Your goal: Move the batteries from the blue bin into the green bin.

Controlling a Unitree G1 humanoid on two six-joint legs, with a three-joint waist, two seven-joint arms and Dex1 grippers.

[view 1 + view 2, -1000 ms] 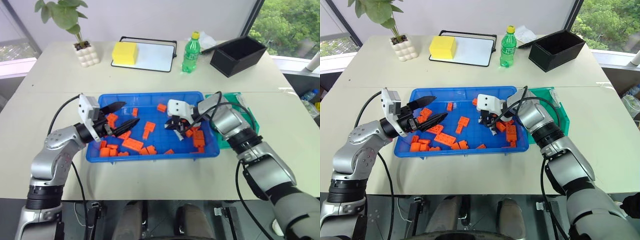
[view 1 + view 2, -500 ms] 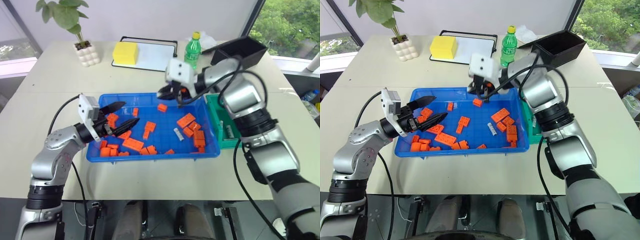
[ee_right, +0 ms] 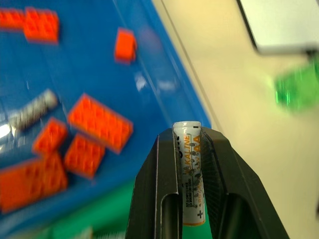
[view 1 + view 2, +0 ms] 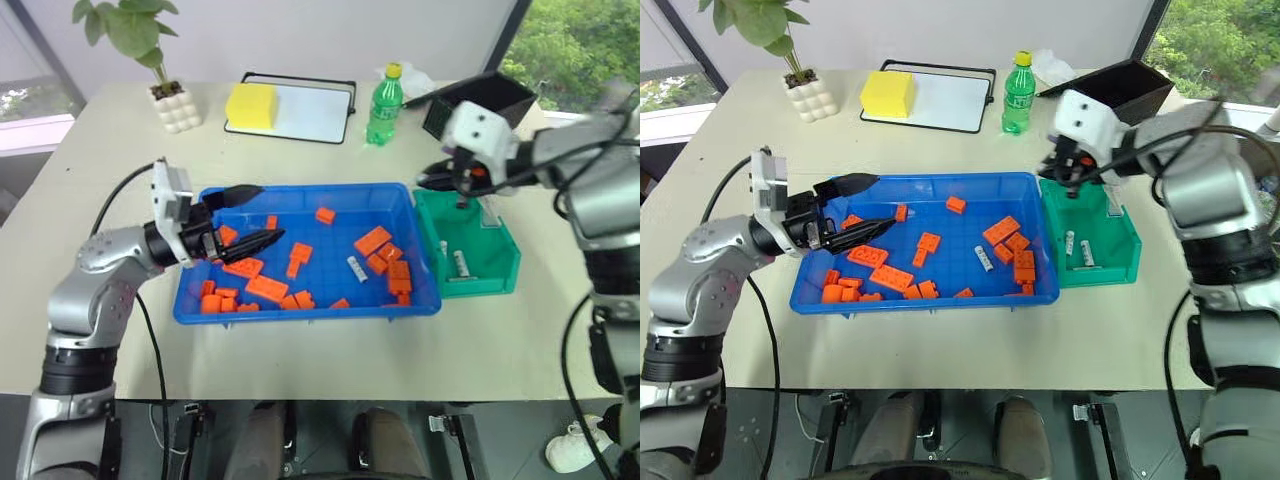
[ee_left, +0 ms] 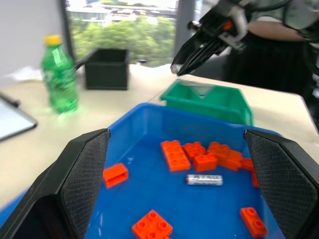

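Observation:
The blue bin (image 4: 300,312) holds one battery (image 4: 355,268) lying near its right middle among orange blocks (image 4: 372,241). That battery also shows in the left wrist view (image 5: 204,179). The green bin (image 4: 494,272) sits against the blue bin's right side with two batteries (image 4: 462,264) inside. My right gripper (image 4: 440,180) hovers over the green bin's far left corner. In the right wrist view it (image 3: 188,134) is shut on a battery (image 3: 189,174) standing upright between its fingers. My left gripper (image 4: 268,212) is open above the blue bin's left part, holding nothing.
Behind the bins stand a green bottle (image 4: 383,105), a black box (image 4: 480,105), a yellow block (image 4: 250,104) on a white board, and a potted plant (image 4: 172,105). Bare table lies in front of both bins.
My right gripper swung right and up, from inside the blue bin to above the green bin's far corner. My left gripper rose slightly and turned.

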